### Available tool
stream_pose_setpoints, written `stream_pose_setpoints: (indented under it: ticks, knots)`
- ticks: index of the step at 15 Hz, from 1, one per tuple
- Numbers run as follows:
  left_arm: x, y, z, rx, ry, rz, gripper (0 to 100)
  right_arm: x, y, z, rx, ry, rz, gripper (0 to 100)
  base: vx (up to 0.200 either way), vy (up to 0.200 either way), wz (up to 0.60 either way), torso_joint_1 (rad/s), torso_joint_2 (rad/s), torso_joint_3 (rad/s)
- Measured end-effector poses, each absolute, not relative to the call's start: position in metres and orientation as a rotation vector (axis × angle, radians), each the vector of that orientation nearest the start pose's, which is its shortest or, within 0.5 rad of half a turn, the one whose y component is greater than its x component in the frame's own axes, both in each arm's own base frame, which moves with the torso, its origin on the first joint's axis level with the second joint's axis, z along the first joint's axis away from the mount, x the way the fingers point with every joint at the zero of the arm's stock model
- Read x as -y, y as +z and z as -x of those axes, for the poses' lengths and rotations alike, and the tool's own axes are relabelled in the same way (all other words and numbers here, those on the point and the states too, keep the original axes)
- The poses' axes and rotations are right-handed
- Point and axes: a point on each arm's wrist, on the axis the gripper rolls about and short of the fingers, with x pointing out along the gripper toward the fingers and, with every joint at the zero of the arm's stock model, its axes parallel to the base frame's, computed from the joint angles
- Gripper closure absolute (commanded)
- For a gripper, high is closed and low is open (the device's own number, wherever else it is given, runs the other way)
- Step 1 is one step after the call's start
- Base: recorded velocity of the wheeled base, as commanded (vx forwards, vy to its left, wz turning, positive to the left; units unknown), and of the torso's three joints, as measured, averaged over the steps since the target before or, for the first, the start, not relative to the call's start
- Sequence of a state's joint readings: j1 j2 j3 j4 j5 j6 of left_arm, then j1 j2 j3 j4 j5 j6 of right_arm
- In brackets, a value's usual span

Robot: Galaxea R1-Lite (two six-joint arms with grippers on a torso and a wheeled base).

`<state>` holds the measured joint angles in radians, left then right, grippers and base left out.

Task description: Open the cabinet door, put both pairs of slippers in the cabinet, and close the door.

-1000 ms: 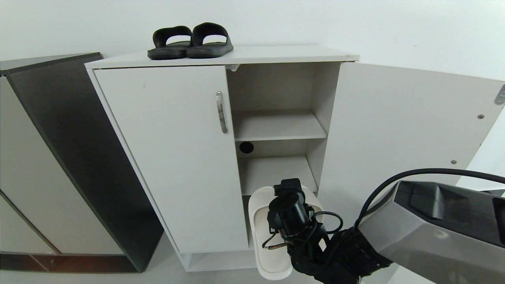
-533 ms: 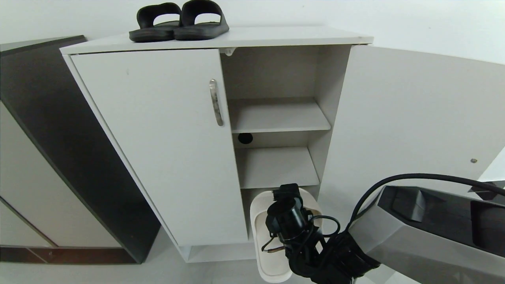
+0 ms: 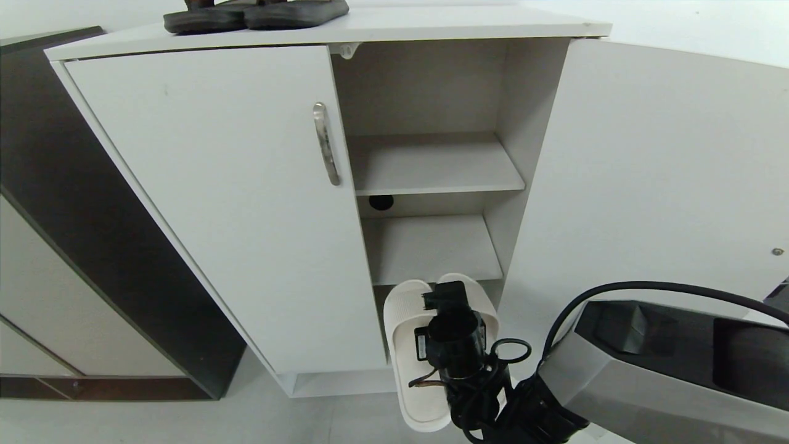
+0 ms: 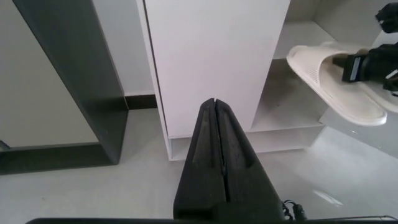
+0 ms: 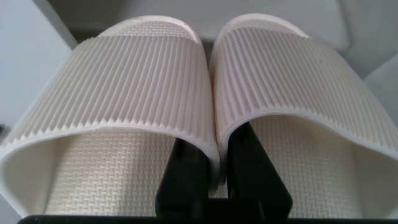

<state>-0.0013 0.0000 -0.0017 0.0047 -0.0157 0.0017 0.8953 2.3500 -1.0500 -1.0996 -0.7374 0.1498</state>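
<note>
Right wrist view: the white slippers [image 5: 155, 81] lie side by side, and my right end effector [image 5: 214, 165] is clamped on their two touching inner edges, so one pinch carries the pair. Their toes point into the cabinet [image 3: 468, 28], at the mouth of its lowest compartment below the two shelves [image 3: 431, 163]. The heels hang outside, over the floor [image 3: 357, 425]. I judge this level, toes-first hold suits sliding them straight in. The cabinet's right door [image 3: 647, 172] stands wide open to give that way in, and its left door [image 3: 203, 185] is shut. The black slippers [image 3: 253, 13] lie on the cabinet's top, yet to be stowed. My left end effector [image 4: 214, 124] hangs low before the cabinet's left door, fingers together and empty.
</note>
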Motion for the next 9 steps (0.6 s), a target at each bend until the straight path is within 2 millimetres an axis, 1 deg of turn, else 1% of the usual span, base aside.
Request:
stream_pose_setpoints:
  ticks: [2, 5, 9]
  knots:
    - [0.000, 0.076, 0.023, -0.002, -0.017, -0.002, 100, -0.321, 0.045, -0.277, -0.092, 0.142, -0.004, 100, 0.000, 0.000, 0.00, 0.000, 0.00, 0.000]
    - [0.000, 0.076, 0.023, -0.002, -0.017, -0.001, 100, -0.320, 0.031, -0.278, -0.107, 0.135, 0.022, 100, 0.000, 0.000, 0.00, 0.000, 0.00, 0.000]
    - [0.000, 0.076, 0.023, -0.003, -0.017, -0.001, 100, -0.318, 0.027, -0.281, -0.114, 0.121, 0.030, 100, 0.000, 0.000, 0.00, 0.000, 0.00, 0.000]
